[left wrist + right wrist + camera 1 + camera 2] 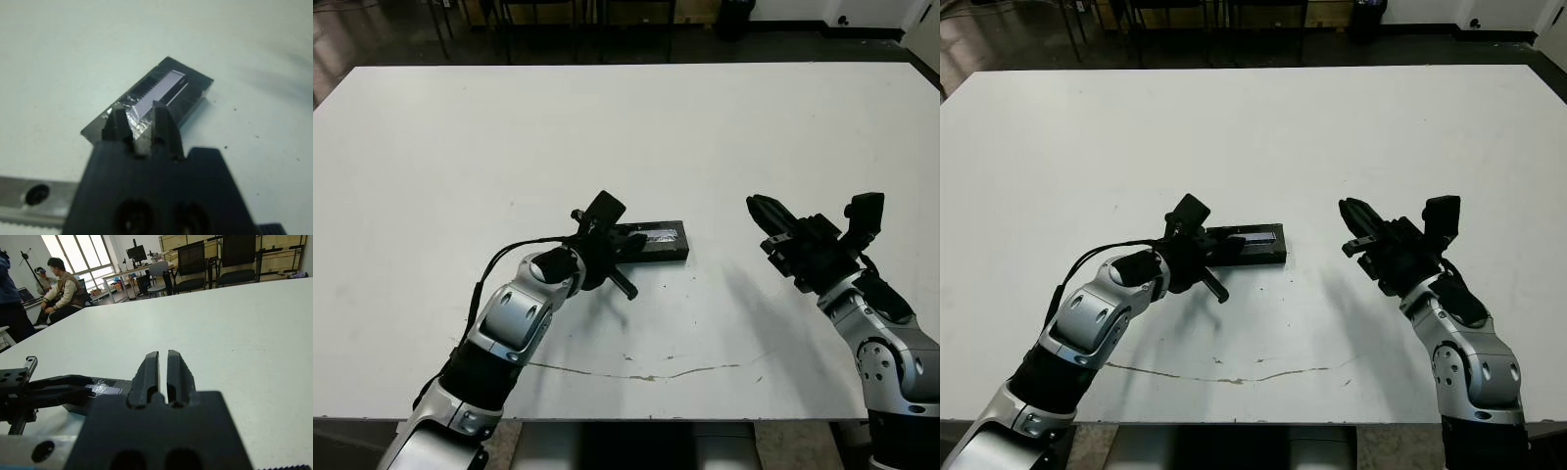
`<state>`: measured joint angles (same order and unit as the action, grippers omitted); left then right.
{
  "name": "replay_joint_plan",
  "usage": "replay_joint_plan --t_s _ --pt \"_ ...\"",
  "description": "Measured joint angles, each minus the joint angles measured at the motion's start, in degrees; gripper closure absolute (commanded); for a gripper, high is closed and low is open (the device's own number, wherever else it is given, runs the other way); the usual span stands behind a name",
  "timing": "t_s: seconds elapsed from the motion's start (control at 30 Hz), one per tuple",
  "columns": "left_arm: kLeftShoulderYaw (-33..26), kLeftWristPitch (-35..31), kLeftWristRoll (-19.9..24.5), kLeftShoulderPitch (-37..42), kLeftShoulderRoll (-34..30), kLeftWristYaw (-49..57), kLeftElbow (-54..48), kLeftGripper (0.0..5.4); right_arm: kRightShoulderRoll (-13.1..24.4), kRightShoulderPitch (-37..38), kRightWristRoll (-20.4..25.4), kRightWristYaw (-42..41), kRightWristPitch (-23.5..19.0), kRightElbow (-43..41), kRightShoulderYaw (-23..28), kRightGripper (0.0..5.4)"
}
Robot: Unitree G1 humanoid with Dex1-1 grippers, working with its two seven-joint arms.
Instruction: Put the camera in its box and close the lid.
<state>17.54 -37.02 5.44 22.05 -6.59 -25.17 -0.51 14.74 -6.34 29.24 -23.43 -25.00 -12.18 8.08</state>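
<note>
Lid (658, 241) lengthwise across table, left-right

Bright even light, soft shadows; left wrist view blurred.

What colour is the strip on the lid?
Pale lilac-grey strip on a black lid; the left wrist view shows it best.

At the centre of the frame the lid (658, 241) is black with a pale grey-lilac strip along its top, lying on a white table (626, 127) marked by a thin brownish line low in the frame, between silver arms ending in black grippers.
</note>
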Motion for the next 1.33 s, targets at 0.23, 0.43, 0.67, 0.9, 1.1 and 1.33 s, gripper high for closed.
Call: replay_joint_plan --t_s 0.23,0.43,0.67,0.9,1.1,1.33 --pt "-5.57 4.26 1.81 -2.1 -0.27 0.59 -0.08 5.39 -0.68 -0.61 -0.6 0.83 0.52 0.05 -0.67 5.4" --pt "-10.8 15.25 1.93 -2.09 -0.8 2.03 2.46 5.39 -2.7 -1.31 -3.09 3.57 2.1 -0.35 -1.87 5.4" --pt "-19.32 32.73 3.45 -6.04 -2.12 3.29 7.96 5.39 -4.98 -1.41 -12.62 11.51 5.57 -2.29 -5.23 5.4" --pt "-25.64 46.63 3.92 -7.15 -3.83 5.55 11.31 5.39 -7.05 -2.08 -22.43 16.88 14.1 1.41 -8.06 5.4" --pt "-28.46 52.54 4.29 -8.44 -4.54 7.49 15.63 5.39 -8.96 -2.46 -27.67 20.82 22.25 7.23 -8.7 5.4" --pt "-28.96 53.05 5.42 -8.65 -1.16 11.54 15.97 5.39 -9.86 -2.4 -29.48 21.41 26.27 9.67 -8.83 5.4"
